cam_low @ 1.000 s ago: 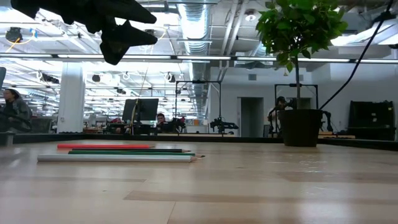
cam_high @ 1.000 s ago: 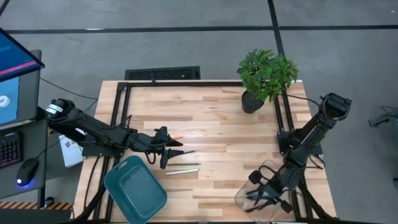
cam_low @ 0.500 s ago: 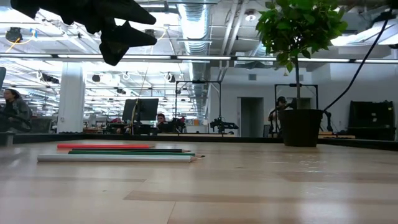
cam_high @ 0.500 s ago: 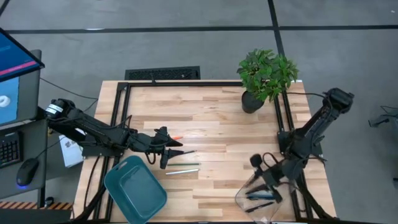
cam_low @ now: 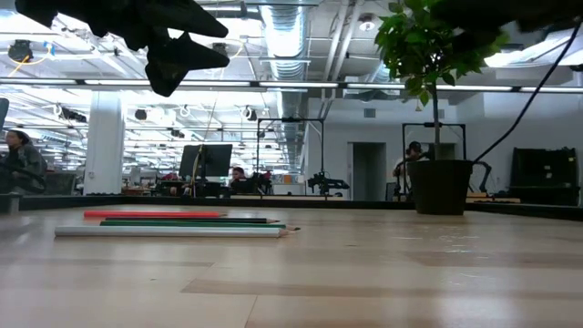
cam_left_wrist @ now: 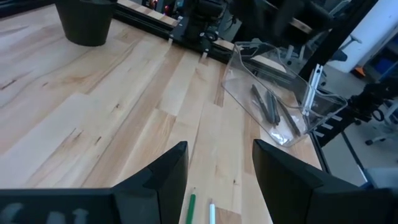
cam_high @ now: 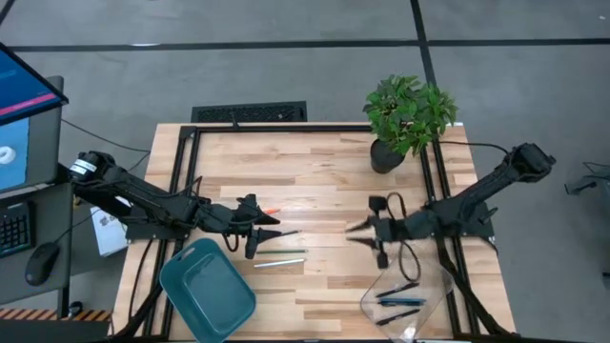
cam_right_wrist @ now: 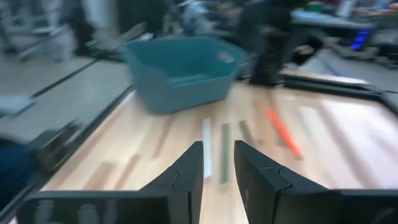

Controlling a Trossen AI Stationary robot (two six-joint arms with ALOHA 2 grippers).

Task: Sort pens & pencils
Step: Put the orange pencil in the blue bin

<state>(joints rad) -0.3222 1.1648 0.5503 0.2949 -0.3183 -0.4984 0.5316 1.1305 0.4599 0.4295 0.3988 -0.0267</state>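
Overhead, the bench [cam_high: 324, 191] carries a teal bin [cam_high: 207, 291] and a clear tray [cam_high: 405, 295] holding the pens [cam_high: 398, 297]. Left hand [cam_high: 270, 232], fingers spread and empty, hovers over the pencils [cam_high: 279, 256]. Right hand [cam_high: 357, 232], fingers slightly parted and empty, hangs mid-bench, facing the pencils.

Grey floor [cam_high: 286, 67] surrounds the wooden table [cam_high: 324, 181]; ceiling lights [cam_low: 301, 84] glow beyond.

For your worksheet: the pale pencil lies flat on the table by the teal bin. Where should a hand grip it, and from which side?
Grip the pale pencil mid-shaft from straight above, fingers across it. It lies flat, and the green pencil close beside it leaves little room for a sideways approach.
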